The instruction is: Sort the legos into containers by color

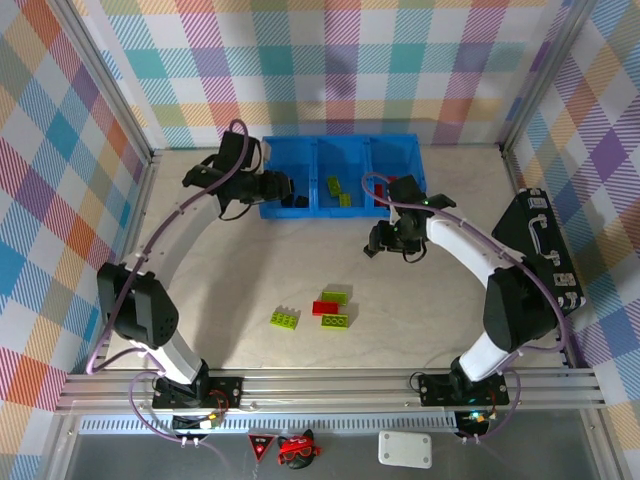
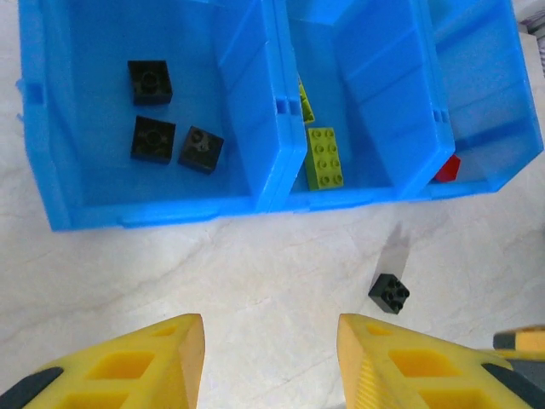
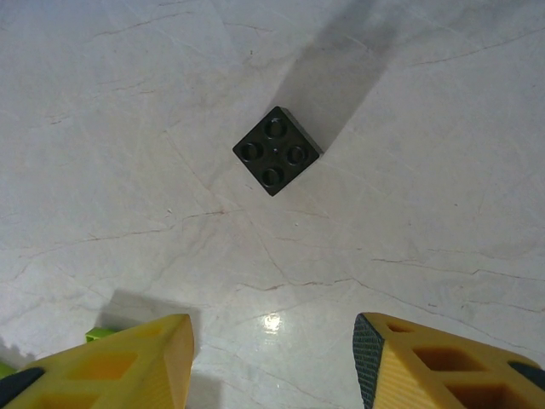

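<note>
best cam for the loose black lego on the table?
Right wrist: black lego large, centered, four studs clear. Left wrist shows it small, in front of the blue bin. Top external: lost against the dark right arm.

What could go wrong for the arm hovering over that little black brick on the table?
The small black studded plastic brick sits corner-on to the open right end effector, so closing may pinch its corners and flick it away. The other black bricks lie in the bright blue plastic bin's left compartment, where the left end effector hovers; the arms might collide there.
</note>
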